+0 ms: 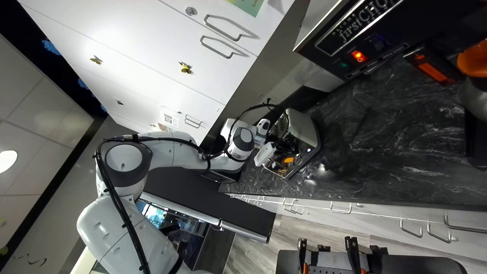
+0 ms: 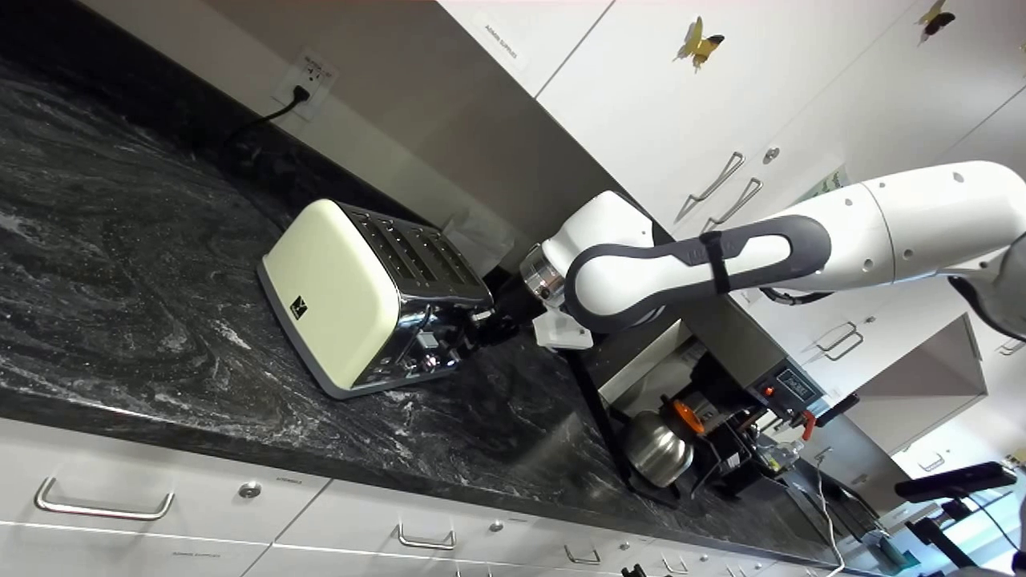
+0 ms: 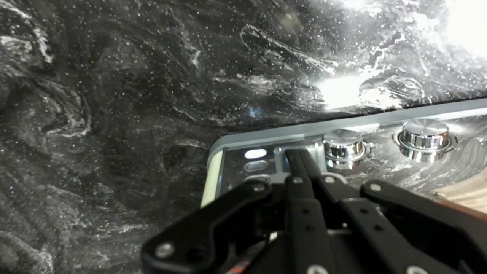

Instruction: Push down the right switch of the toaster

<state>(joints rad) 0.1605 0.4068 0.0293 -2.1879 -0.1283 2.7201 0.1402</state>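
On the dark, white-veined surface [image 2: 160, 328] in an exterior view stands the toaster [image 2: 337, 288], its smooth cream side bearing one black badge [image 2: 298, 308] (its white mark too small to read), with a white cabinet [image 2: 545, 32] labelled "ADMIN SUPPLIES" farther right. The wrist view shows three oval buttons [image 3: 255, 153], one lit, then the tool [image 3: 298, 151], narrow, its two fingers [image 3: 296, 164] together over the shiny control face [image 3: 388, 167], then two round metal knobs [image 3: 343, 144]; at an exterior view's right, a black appliance [image 1: 380, 34] reads "firstCHO", cut off.
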